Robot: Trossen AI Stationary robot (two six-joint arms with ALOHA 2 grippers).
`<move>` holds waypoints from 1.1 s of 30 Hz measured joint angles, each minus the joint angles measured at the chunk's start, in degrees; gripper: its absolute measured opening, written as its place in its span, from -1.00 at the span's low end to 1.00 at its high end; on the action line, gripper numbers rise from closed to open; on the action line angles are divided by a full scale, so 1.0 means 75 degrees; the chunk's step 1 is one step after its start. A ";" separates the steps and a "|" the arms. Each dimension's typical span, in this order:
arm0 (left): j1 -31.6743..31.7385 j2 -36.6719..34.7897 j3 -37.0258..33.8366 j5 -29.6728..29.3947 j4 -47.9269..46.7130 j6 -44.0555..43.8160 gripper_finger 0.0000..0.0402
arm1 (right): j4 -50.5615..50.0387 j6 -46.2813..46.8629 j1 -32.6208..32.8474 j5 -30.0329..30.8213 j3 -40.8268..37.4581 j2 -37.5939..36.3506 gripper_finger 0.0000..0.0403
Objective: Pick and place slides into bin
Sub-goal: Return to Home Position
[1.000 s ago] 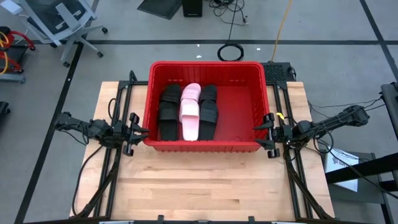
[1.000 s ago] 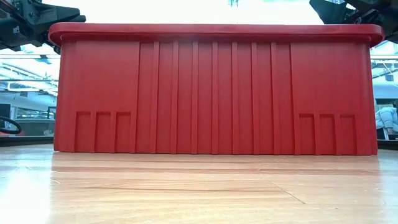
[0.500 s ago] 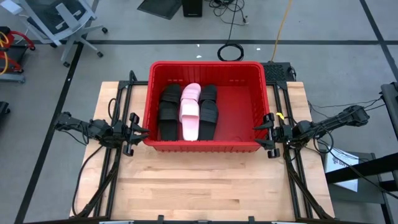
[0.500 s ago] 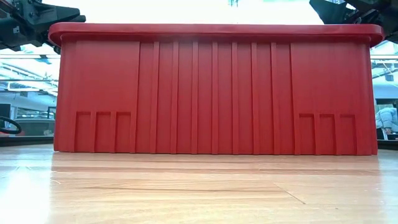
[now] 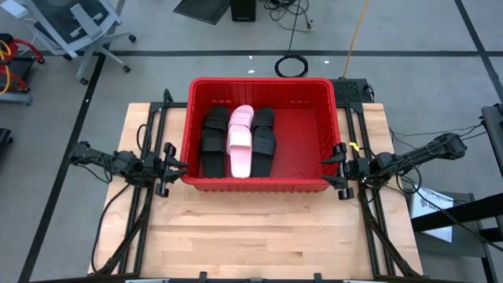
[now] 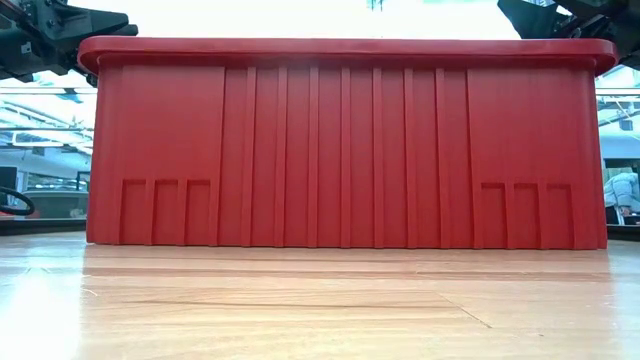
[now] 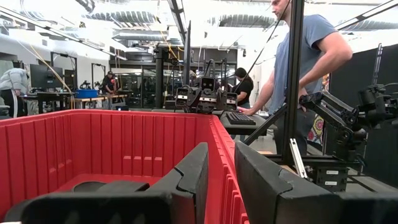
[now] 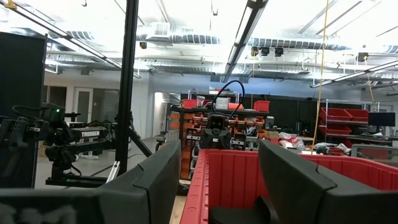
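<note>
Flanking the red bin, my left gripper and right gripper gaped empty; slides lay inside, job looked done.

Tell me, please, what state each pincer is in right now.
Left pincer: open, holding nothing, beside the bin.
Right pincer: open, holding nothing, at the bin's other side.

High: straight down, whole table. Low: table-height, close against bin. Wrists: opposite ends; all share bin.
</note>
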 joint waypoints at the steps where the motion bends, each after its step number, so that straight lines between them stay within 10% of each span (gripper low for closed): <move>1: 0.0001 0.0000 0.0000 0.0002 0.0000 0.0000 -0.56 | 0.0000 0.0000 0.0001 0.0000 -0.0001 -0.0001 0.02; 33: 0.0001 0.0000 0.0000 0.0000 0.0000 0.0000 -0.56 | 0.0000 0.0000 0.0001 -0.0003 -0.0001 -0.0001 0.02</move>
